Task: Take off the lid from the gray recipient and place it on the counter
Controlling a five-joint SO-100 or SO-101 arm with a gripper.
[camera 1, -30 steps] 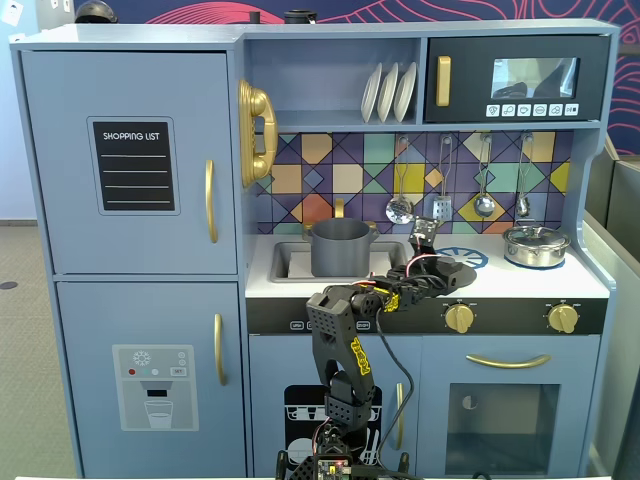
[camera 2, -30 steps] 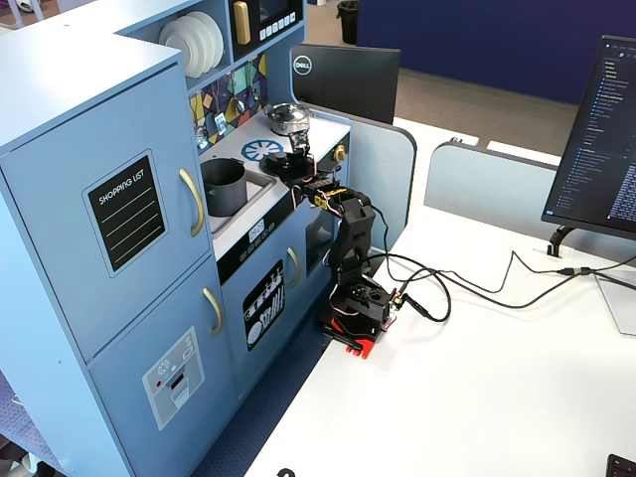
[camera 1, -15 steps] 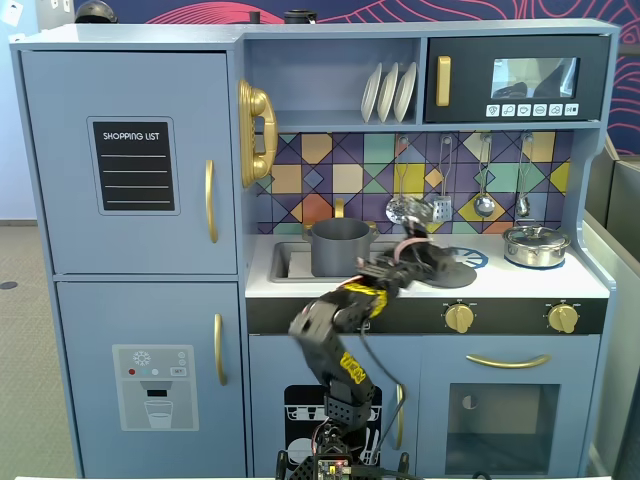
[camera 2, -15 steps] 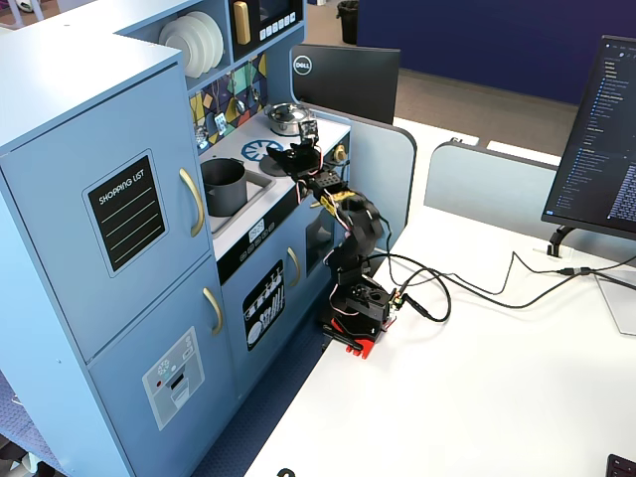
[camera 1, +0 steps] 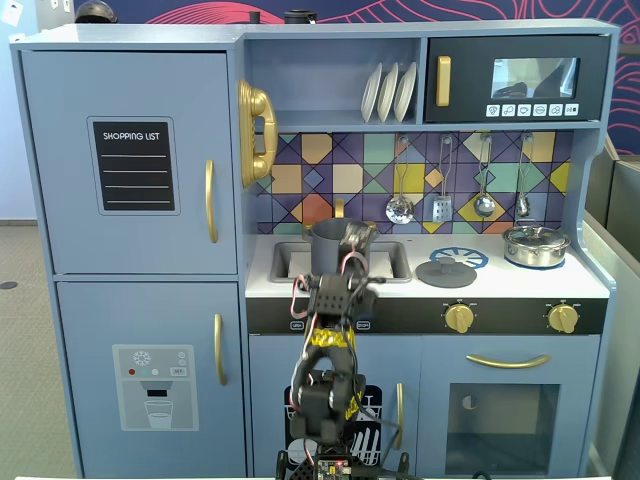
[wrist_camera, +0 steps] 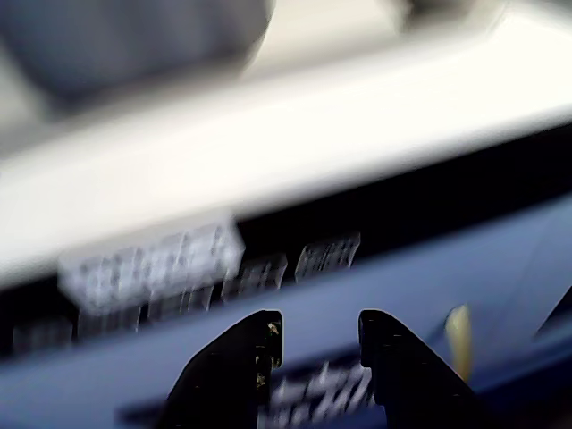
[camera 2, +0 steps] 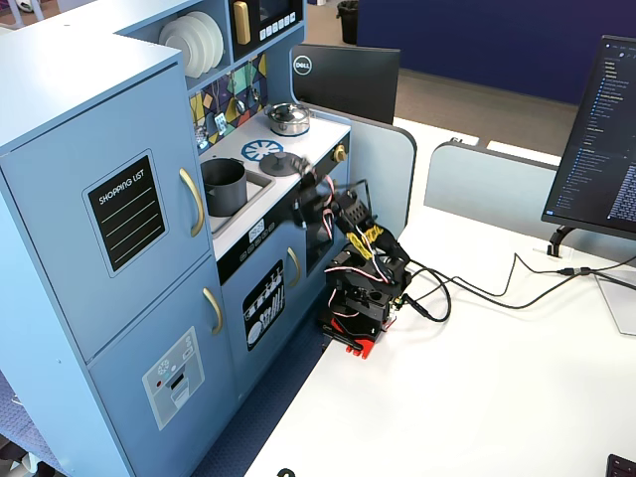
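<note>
The gray recipient [camera 1: 330, 240] stands uncovered in the recessed sink; it also shows in the other fixed view [camera 2: 225, 186] and as a blur at the wrist view's top left [wrist_camera: 134, 45]. The dark gray lid [camera 1: 446, 272] lies flat on the white counter [camera 1: 500, 288], partly over the blue burner print. It also shows in the other fixed view [camera 2: 281, 165]. My gripper [wrist_camera: 317, 326] is open and empty, in front of the counter's front edge by the sink [camera 1: 357, 240]. It is blurred in the other fixed view [camera 2: 308, 184].
A shiny silver pot with its lid [camera 1: 535, 245] stands at the counter's right end. Utensils [camera 1: 440, 205] hang on the tiled back wall. Gold knobs [camera 1: 459, 317] sit on the black front strip. A white desk [camera 2: 477, 378] carries the arm's base and cables.
</note>
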